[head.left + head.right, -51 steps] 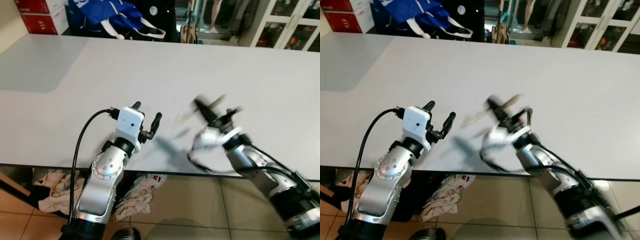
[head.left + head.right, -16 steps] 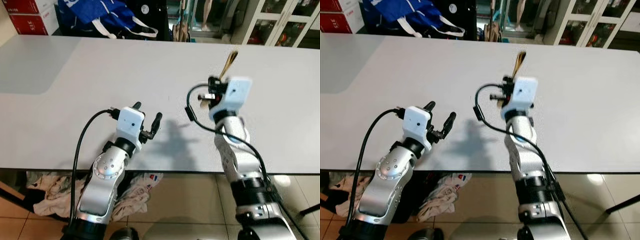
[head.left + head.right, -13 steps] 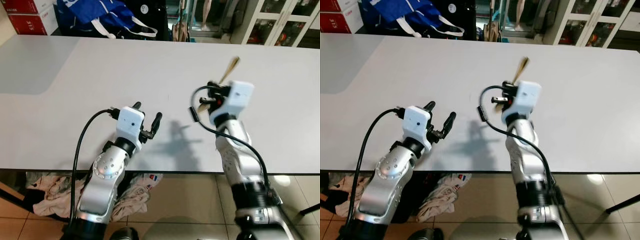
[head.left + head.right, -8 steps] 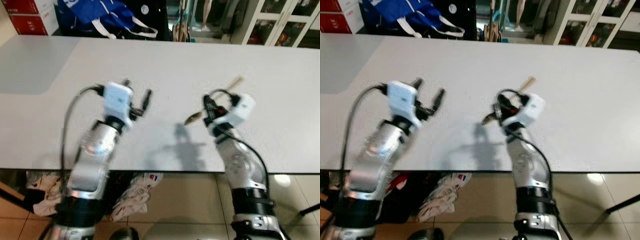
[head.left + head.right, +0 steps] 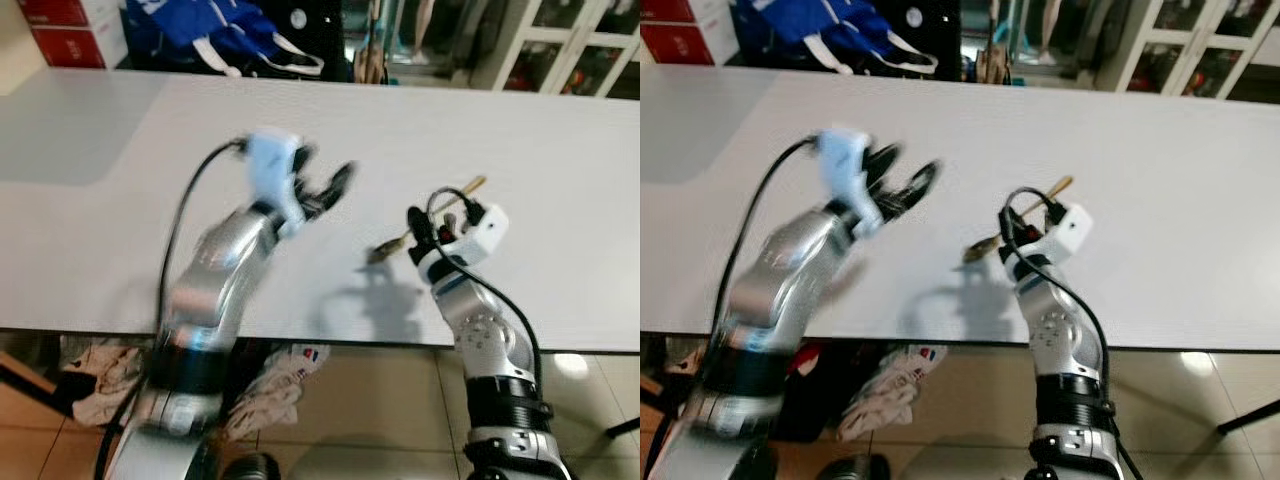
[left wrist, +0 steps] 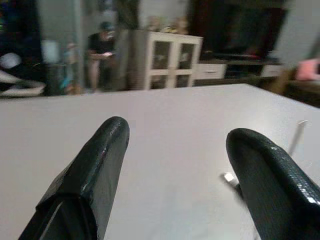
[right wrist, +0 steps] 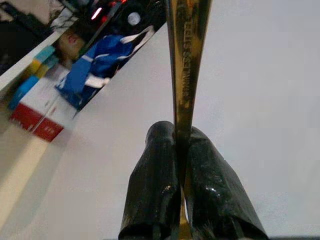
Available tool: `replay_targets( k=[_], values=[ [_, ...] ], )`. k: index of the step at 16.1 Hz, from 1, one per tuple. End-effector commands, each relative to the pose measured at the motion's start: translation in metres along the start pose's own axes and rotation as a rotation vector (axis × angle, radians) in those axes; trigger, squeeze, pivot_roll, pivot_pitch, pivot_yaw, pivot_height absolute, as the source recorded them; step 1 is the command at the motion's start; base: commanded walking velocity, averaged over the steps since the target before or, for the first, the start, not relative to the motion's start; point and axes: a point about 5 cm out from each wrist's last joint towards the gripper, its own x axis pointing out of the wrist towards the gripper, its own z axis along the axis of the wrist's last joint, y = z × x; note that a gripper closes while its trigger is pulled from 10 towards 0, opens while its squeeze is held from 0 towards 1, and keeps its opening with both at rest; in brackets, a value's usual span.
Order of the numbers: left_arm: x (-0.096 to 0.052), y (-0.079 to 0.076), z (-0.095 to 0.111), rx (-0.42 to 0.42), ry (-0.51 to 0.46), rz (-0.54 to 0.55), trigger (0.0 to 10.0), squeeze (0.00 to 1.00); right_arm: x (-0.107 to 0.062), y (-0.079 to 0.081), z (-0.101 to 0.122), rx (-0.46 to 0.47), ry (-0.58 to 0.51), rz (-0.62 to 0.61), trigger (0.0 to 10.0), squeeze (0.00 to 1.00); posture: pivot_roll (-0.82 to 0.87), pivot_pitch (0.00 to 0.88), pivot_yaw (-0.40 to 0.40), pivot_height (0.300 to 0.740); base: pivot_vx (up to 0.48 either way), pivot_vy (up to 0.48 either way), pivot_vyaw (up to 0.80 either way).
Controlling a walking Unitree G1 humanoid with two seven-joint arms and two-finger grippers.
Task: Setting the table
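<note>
My right gripper [image 5: 428, 228] is shut on a gold spoon [image 5: 385, 249], held low over the white table [image 5: 120, 220] near its front edge. The spoon lies almost level, with its bowl toward my left and its handle tip [image 5: 474, 183] pointing to the far right. In the right wrist view the two fingers [image 7: 156, 175] pinch the gold handle [image 7: 186, 50], which is stamped "stainless steel". My left gripper [image 5: 328, 190] is raised over the table's middle, blurred by motion. It is open with nothing between its fingers [image 6: 97, 165], and it stands a short way left of the spoon.
A blue bag [image 5: 215, 25] and red boxes [image 5: 75, 25] sit beyond the table's far edge, with glass-door cabinets [image 5: 560, 40] at the far right. Crumpled clothes [image 5: 280, 385] lie on the tiled floor under the table. A person [image 6: 102, 50] stands far off in the left wrist view.
My left arm has swung up and rightward over the table toward the spoon. The right gripper has come down, turning with the spoon still in its grip.
</note>
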Motion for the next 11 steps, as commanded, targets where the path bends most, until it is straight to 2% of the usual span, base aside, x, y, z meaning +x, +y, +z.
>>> replay_targets(
  k=[1, 2, 3, 4, 5, 6, 7, 9, 10, 11],
  values=[
    [0.002, -0.002, -0.005, -0.014, 0.025, -0.028, 10.0, 0.0, -0.001, 0.001, 0.005, -0.028, -0.009, 0.011, 10.0, 0.0, 0.01, 0.031, -0.009, 0.74, 0.0, 0.0, 0.0],
    [0.009, -0.002, 0.001, 0.005, 0.02, -0.058, 10.0, 0.0, -0.002, 0.004, 0.004, -0.134, -0.009, 0.022, 10.0, 0.0, 0.0, 0.025, -0.002, 0.74, 0.0, 0.0, 0.0],
    [0.012, 0.0, 0.006, 0.014, 0.014, -0.065, 10.0, 0.0, -0.003, 0.006, 0.006, -0.287, -0.03, 0.025, 10.0, 0.0, -0.01, 0.024, -0.001, 0.74, 0.0, 0.0, 0.0],
    [0.015, 0.003, 0.009, 0.0, 0.012, -0.071, 10.0, 0.0, -0.007, 0.014, 0.006, -0.532, -0.059, 0.074, 10.0, 0.0, -0.01, 0.025, -0.006, 0.74, 0.0, 0.0, 0.0],
    [0.017, 0.002, 0.009, -0.005, 0.015, -0.09, 10.0, 0.0, -0.01, 0.018, 0.005, -0.689, -0.083, 0.11, 10.0, 0.0, -0.01, 0.026, -0.007, 0.74, 0.0, 0.0, 0.0],
    [0.019, 0.0, 0.009, 0.002, 0.021, -0.113, 10.0, 0.0, -0.012, 0.022, 0.004, -0.822, -0.119, 0.143, 10.0, 0.0, -0.01, 0.029, -0.009, 0.74, 0.0, 0.0, 0.0],
    [0.02, 0.0, 0.009, 0.005, 0.021, -0.114, 10.0, 0.0, -0.012, 0.023, 0.004, -0.852, -0.13, 0.147, 10.0, 0.0, -0.01, 0.029, -0.009, 0.74, 0.0, 0.0, 0.0],
    [0.022, 0.006, 0.014, 0.02, 0.011, -0.109, 10.0, 0.0, -0.018, 0.034, 0.008, -1.251, -0.333, 0.159, 10.0, 0.0, -0.01, 0.038, -0.003, 0.74, 0.0, 0.0, 0.0],
    [0.022, 0.008, 0.017, 0.022, 0.004, -0.106, 10.0, 0.0, -0.02, 0.035, 0.008, -1.365, -0.398, 0.159, 10.0, 0.0, -0.01, 0.038, -0.003, 0.74, 0.0, 0.0, 0.0],
    [0.022, 0.008, 0.02, 0.025, -0.006, -0.107, 10.0, 0.0, -0.025, 0.038, 0.008, -1.541, -0.516, 0.182, 10.0, 0.0, -0.01, 0.041, -0.003, 0.74, 0.0, 0.0, 0.0]
  ],
)
